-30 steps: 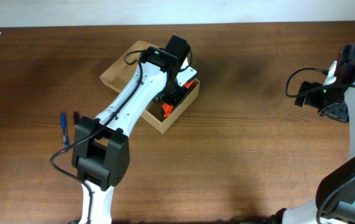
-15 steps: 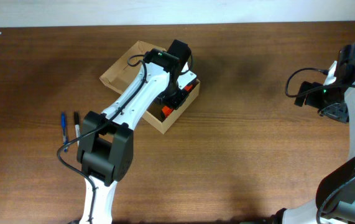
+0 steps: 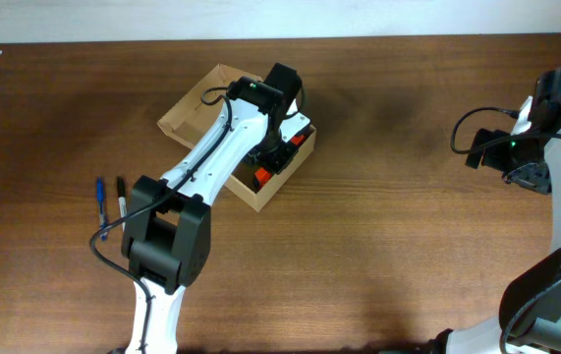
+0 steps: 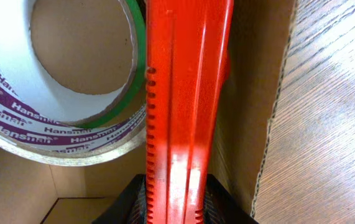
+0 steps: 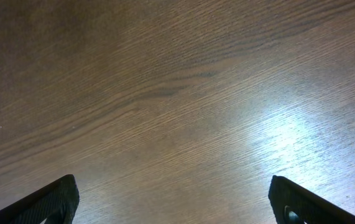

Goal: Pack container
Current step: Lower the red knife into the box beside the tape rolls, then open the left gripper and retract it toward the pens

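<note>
I see the container (image 3: 190, 116) in the upper left-centre of the overhead frame. It sits turned at an angle on the wooden table (image 3: 388, 246), and its top corner is near the far table edge. The left gripper (image 3: 274, 149) reaches down into the right half of the box.

In the left wrist view, an orange-red plastic tool (image 4: 183, 112) with a toothed edge runs up the middle of the frame. Its lower end is between the black fingers (image 4: 130, 200). They are just beside the tool on both sides, but I cannot tell if they press it or are loose. A tape roll (image 4: 15, 134) with purple lettering lies against the left side of the tool. On the right side, the cardboard wall is very near, so there is little room there.

The right gripper (image 5: 174, 202) is at the right edge of the overhead frame, well apart from the box. Its fingers (image 5: 53, 199) are spread wide over bare wood and hold nothing.

A blue pen (image 3: 100, 202) and a black pen (image 3: 121, 197) lie side by side at the left, beside the left arm's elbow.
</note>
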Available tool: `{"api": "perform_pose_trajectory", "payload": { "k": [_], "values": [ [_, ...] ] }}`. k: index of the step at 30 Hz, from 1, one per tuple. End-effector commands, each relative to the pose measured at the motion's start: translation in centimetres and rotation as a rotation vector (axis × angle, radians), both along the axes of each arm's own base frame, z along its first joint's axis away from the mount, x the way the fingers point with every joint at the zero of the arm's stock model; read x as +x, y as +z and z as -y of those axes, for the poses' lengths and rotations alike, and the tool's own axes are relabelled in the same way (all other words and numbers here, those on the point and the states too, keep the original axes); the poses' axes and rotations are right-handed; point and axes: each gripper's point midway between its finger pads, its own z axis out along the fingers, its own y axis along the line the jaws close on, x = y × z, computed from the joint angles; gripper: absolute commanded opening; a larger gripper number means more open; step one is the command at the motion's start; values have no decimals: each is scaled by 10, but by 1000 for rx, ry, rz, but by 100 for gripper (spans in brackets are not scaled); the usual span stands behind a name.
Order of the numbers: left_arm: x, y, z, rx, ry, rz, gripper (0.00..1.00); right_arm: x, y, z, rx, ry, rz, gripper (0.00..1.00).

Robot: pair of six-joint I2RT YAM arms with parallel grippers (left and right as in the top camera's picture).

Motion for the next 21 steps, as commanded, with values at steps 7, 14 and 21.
{"api": "perform_pose_trajectory", "payload": {
  "k": [7,14,21],
  "values": [
    [11,19,0,14,7,47,26,0,-3,0,9,-9,-5,99],
    [17,30,3,-1,7,74,30,0,-3,0,8,-9,-5,99],
    [16,30,3,1,7,71,28,0,-3,0,9,-10,-5,99]
  ]
}}
